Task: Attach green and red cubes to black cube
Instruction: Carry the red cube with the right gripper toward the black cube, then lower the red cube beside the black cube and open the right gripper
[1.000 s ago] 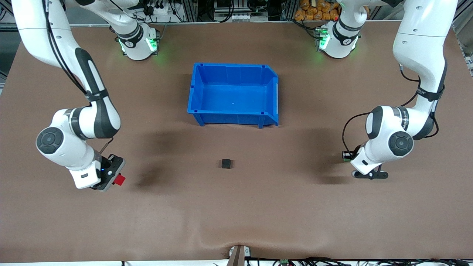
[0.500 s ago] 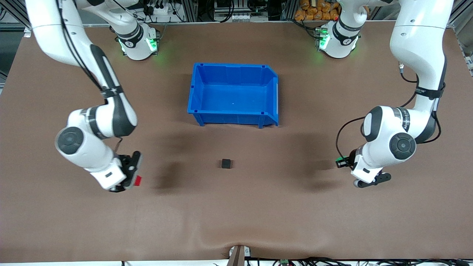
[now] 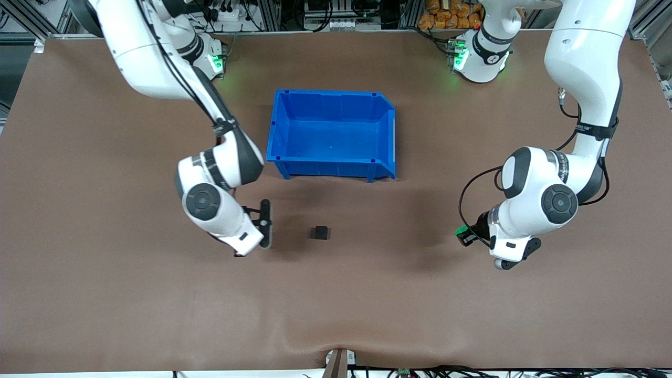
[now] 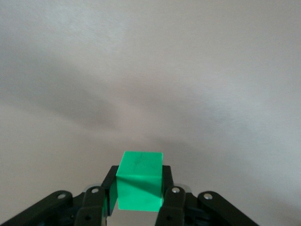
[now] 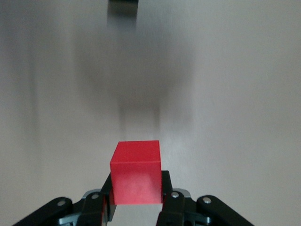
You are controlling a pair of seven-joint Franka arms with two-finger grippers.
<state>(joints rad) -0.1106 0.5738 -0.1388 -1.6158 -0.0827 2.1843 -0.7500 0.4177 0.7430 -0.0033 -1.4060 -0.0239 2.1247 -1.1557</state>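
Right tool (image 5: 136, 200) is clamped on the red cube (image 5: 136, 178), pinching only its rear part so most of the block juts out ahead of the fingers; in the front view this tool (image 3: 261, 226) hangs over the tabletop (image 3: 336, 304) just beside the black cube (image 3: 321, 232), on the side toward the right arm's end, and the red block itself is hidden there by the wrist; left tool (image 4: 138, 200) is clamped on the green cube (image 4: 139, 180) in the same shallow way, and in the front view it (image 3: 466, 235) is over the tabletop well apart from the black cube, toward the left arm's end, the green cube (image 3: 461, 230) showing at its tip.

Black cube lies loose on the bare tabletop, nearer to the front camera than the blue bin (image 3: 331, 132); nothing braces it; a push from one side alone would probably slide it away rather than seat the join, so the arms likely need to meet it together; a shallow pinch may let a block twist or slip under pressure; any height or angle mismatch could make faces meet off-square; in the right wrist view the black cube (image 5: 122, 6) sits off the red block's line, so a straight advance might clip a corner.
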